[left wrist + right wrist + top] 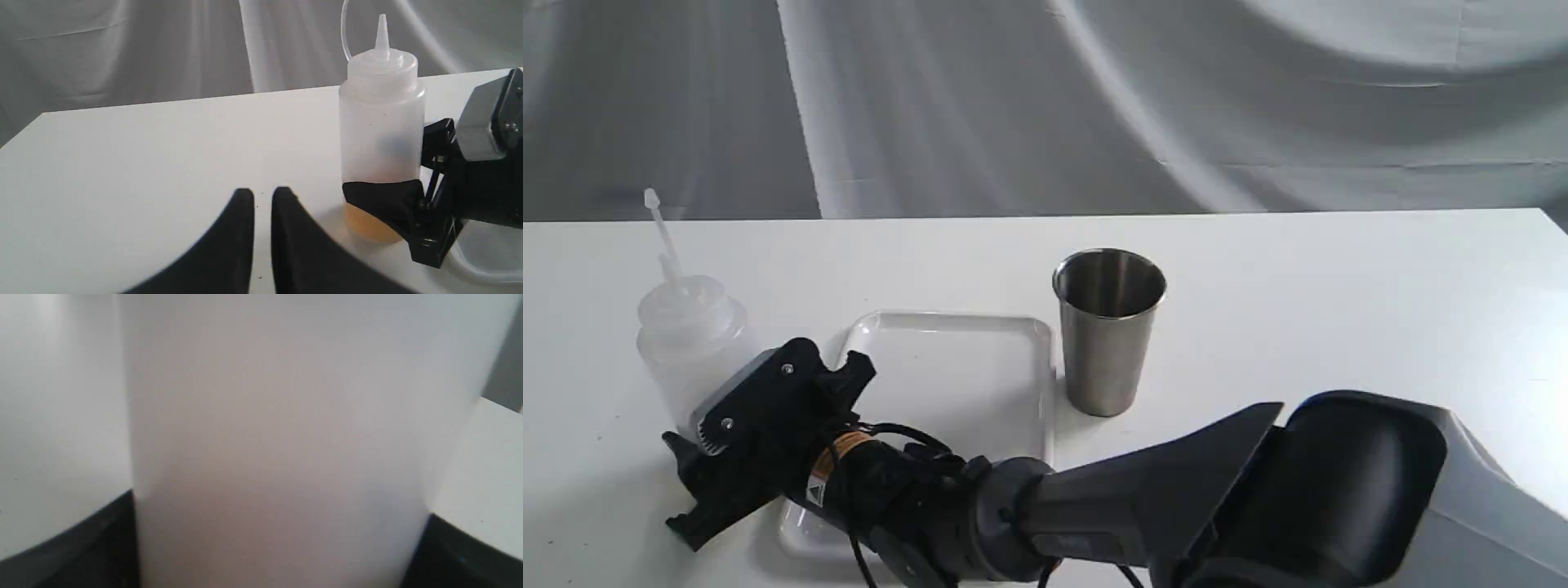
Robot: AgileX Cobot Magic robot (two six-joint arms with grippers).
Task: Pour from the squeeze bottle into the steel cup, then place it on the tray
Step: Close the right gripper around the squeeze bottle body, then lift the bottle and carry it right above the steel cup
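Grey draped cloth (1013, 98) backs a white table (1339, 310). The right arm (1143, 498) reaches across the tray (964, 384), hiding its near edge. The cup (1107, 343) stands just right of the tray. The right gripper (727, 400) clamps the bottle (690, 335), upright on the table left of the tray. The left gripper (263, 200) is pressed nearly together, empty.

The right arm (1143, 498) is matte black and dark grey, with a fat rounded joint housing (1356, 482) under a pale grey shell (1478, 506), then a link that tapers toward the wrist. Black cables (894, 431) loop there beside an orange label band (843, 447) and a white sticker (814, 493) with a warning triangle. The right claw (382, 198) has a blocky black body with a silver-grey plate (478, 122) and small screws. The left claw (263, 204) shows two black fingers (241, 237) — curved, narrowing to blunt tips.
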